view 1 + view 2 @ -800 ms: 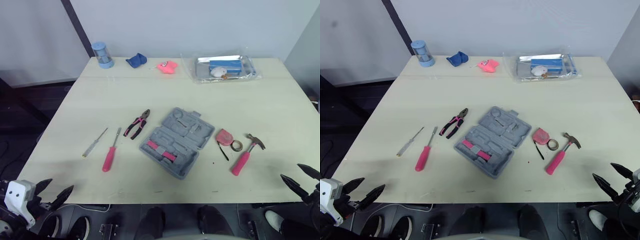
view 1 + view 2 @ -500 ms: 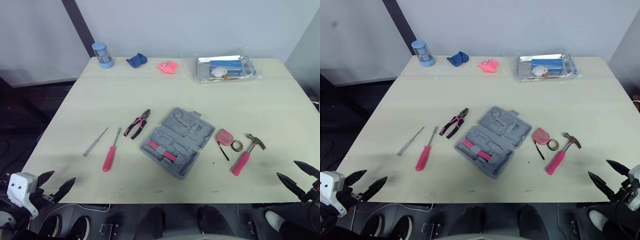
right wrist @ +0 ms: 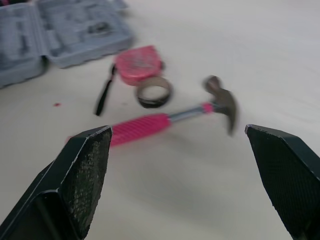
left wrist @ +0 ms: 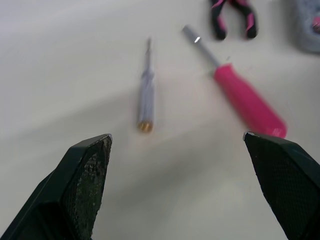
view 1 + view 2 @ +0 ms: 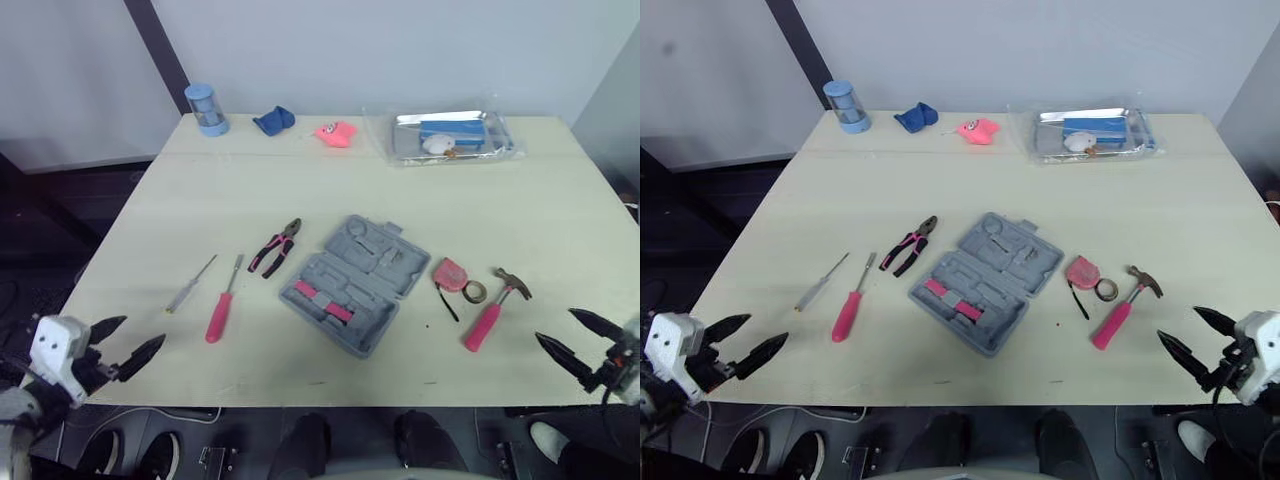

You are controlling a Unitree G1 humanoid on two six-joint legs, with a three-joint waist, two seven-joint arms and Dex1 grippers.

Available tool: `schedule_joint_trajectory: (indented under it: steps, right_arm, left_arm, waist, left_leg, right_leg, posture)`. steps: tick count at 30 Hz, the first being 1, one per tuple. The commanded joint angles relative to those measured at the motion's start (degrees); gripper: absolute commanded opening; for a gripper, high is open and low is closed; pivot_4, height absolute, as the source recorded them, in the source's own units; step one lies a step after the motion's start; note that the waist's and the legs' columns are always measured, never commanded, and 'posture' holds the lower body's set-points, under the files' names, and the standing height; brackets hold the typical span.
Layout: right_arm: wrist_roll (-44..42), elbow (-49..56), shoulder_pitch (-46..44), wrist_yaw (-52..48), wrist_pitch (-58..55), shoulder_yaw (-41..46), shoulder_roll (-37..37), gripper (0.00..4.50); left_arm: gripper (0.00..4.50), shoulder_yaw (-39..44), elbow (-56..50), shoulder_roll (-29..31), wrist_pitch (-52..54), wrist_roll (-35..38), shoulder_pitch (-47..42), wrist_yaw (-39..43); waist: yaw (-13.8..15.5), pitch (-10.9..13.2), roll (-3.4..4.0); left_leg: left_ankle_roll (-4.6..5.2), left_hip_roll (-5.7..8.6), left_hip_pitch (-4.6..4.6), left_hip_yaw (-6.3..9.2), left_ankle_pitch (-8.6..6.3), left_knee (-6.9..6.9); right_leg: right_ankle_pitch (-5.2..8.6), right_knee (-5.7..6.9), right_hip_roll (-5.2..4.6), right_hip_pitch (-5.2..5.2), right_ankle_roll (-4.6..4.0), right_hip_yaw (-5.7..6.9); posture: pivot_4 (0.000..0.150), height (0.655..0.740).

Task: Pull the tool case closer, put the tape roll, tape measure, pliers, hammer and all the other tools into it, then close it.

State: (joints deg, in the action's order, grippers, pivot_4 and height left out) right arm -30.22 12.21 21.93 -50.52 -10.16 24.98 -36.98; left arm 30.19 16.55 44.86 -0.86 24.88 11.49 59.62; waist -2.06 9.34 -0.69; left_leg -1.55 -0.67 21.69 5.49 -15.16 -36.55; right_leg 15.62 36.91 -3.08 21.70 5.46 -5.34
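The grey tool case [image 5: 354, 281] lies open in the middle of the table. To its right are the pink tape measure [image 5: 450, 274], the small tape roll [image 5: 474, 292] and the pink-handled hammer [image 5: 492, 310]. Left of the case lie pink pliers [image 5: 275, 247], a pink screwdriver [image 5: 221, 309] and a thin grey screwdriver [image 5: 190, 284]. My left gripper [image 5: 128, 341] is open at the table's front left edge, short of the screwdrivers. My right gripper [image 5: 571, 338] is open at the front right edge, near the hammer handle.
Along the far edge stand a blue cup [image 5: 205, 109], a blue cloth [image 5: 272, 121], a pink object [image 5: 335, 133] and a clear bag holding a metal tray [image 5: 450, 136]. The table's right edge [image 5: 610, 195] lies close to my right gripper.
Both grippers have risen and come forward to the table's front edge, the left toward the screwdrivers, the right toward the hammer. The tools and case have not moved.
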Motion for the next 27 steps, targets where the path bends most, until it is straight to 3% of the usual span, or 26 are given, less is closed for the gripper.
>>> schedule_joint_trajectory:
  steps: [1, 6, 7, 8, 11, 13, 14, 17, 19, 27]
  right_arm:
    - [-0.59, 8.11, -1.36, 2.93, -4.43, -3.09, -0.22, 4.48]
    - [1.50, 12.10, -4.49, 5.67, -8.58, -8.87, -0.36, 4.48]
    - [1.91, 12.69, -5.64, 6.30, -9.53, -10.41, -0.23, 4.50]
    - [2.63, 13.11, -6.71, 6.85, -10.28, -11.91, -0.29, 4.50]
    - [5.70, 14.13, -9.72, 8.26, -12.33, -16.81, -0.75, 3.62]
    - [7.10, 14.76, -11.63, 9.47, -14.79, -20.13, -0.61, 2.54]
    - [9.03, 14.66, -13.31, 10.55, -15.84, -22.68, -0.33, 2.31]
    - [13.71, 13.67, -18.02, 13.38, -19.71, -28.74, 0.29, 1.06]
    - [15.61, 12.91, -20.86, 14.14, -21.97, -32.13, 0.74, 0.14]
    - [21.54, 9.69, -29.25, 18.48, -29.22, -40.24, 4.56, 0.05]
  left_arm:
    - [4.50, -4.18, -2.55, 2.91, 1.24, -0.60, -5.30, 2.85]
    - [4.50, -12.25, 2.17, 4.36, 3.43, -2.93, -18.27, 6.37]
    - [4.00, -14.12, 3.82, 4.20, 3.49, -3.89, -21.47, 7.09]
    - [3.97, -15.83, 5.43, 3.98, 3.15, -4.89, -24.25, 7.83]
    - [2.66, -20.46, 11.27, 2.63, 1.14, -7.52, -32.07, 10.63]
    - [1.63, -23.13, 15.78, 1.30, 0.03, -9.00, -37.16, 12.31]
    - [1.36, -24.90, 19.38, 0.07, -1.16, -10.41, -40.77, 13.14]
    - [0.17, -28.53, 30.06, -2.84, -5.36, -14.43, -49.47, 14.66]
    - [0.00, -30.21, 37.44, -4.52, -7.79, -17.00, -54.61, 14.75]
    - [0.00, -33.25, 53.76, -9.70, -11.67, -24.30, -66.06, 9.81]
  waist:
    - [-0.02, 0.01, 0.02]
    - [-0.18, 0.01, 0.01]
    - [-0.23, 0.02, 0.01]
    - [-0.24, 0.02, 0.01]
    - [-0.31, 0.04, 0.02]
    - [-0.40, 0.03, 0.02]
    - [-0.31, 0.04, 0.01]
    - [-0.30, 0.06, -0.01]
    - [-0.29, 0.08, -0.02]
    - [-0.28, 0.09, -0.06]
  left_leg:
    - [0.00, 0.01, 0.00, 0.00, 0.00, -0.04]
    - [0.00, 0.04, 0.03, 0.02, 0.00, -0.04]
    - [0.00, 0.04, 0.05, 0.07, 0.00, -0.04]
    - [0.00, 0.04, 0.04, 0.06, 0.00, -0.04]
    - [0.01, 0.06, 0.07, 0.16, 0.00, -0.24]
    - [0.01, 0.06, 0.07, 0.17, 0.00, -0.27]
    - [0.01, 0.06, 0.06, 0.17, 0.00, -0.27]
    - [0.01, 0.09, 0.15, 0.26, 0.00, -0.47]
    - [0.01, 0.12, 0.26, 0.35, 0.01, -0.63]
    - [0.03, 0.15, 0.59, 0.62, 0.01, -0.85]
  right_leg:
    - [0.00, 0.05, 0.00, 0.00, 0.00, 0.01]
    - [-0.01, 0.07, -0.01, 0.01, 0.01, 0.03]
    - [-0.01, 0.08, 0.00, 0.01, 0.00, 0.07]
    - [-0.01, 0.09, 0.00, 0.01, 0.00, 0.07]
    - [-0.01, 0.27, 0.04, 0.01, 0.00, 0.16]
    - [-0.01, 0.33, 0.04, 0.02, 0.00, 0.15]
    - [-0.01, 0.35, 0.04, 0.01, 0.00, 0.15]
    - [0.00, 0.50, 0.04, 0.05, -0.01, 0.24]
    - [0.00, 0.57, 0.06, 0.08, -0.01, 0.33]
    - [0.05, 0.99, 0.04, 0.50, -0.08, 0.62]
  posture:
    - [0.150, 0.7400]
    - [0.150, 0.7400]
    - [0.150, 0.7400]
    - [0.150, 0.7400]
    - [0.150, 0.7400]
    - [0.150, 0.7400]
    - [0.150, 0.7400]
    - [0.150, 0.7400]
    - [0.150, 0.7400]
    - [0.150, 0.7400]
